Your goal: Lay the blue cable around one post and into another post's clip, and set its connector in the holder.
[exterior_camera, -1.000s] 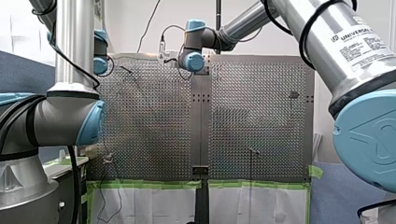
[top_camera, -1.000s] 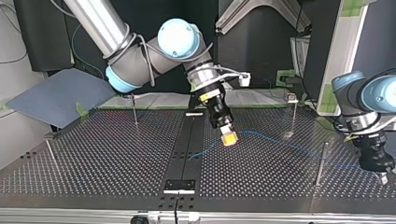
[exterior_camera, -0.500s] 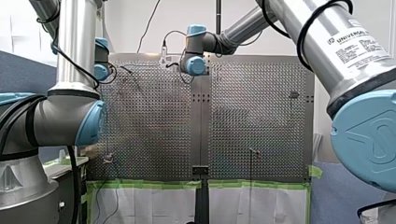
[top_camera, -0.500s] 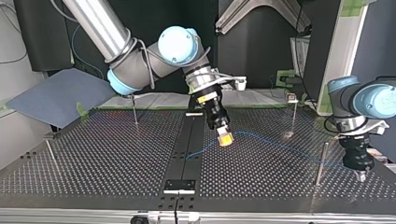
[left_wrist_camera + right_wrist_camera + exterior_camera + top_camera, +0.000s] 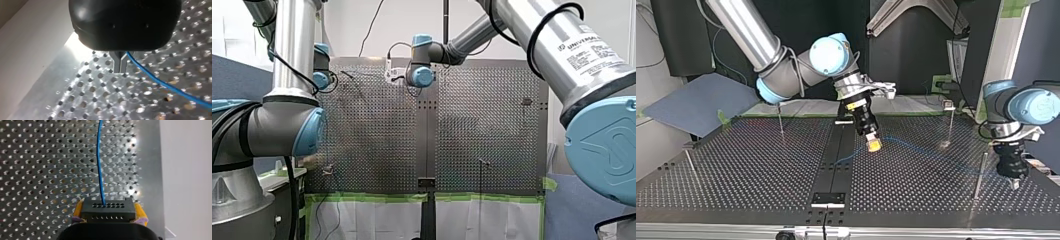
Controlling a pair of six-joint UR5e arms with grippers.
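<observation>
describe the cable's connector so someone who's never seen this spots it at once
At the top view's middle, above the perforated table, my right arm ends in the right gripper. The connector is the black block clamped between its yellow pads. Only it has rows of small holes, with the blue cable running out of its middle.

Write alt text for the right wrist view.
My right gripper, with yellow pads, clamps a black connector with rows of small holes. A blue cable leaves its middle and runs straight ahead over the perforated table, beside a plain metal strip.
</observation>
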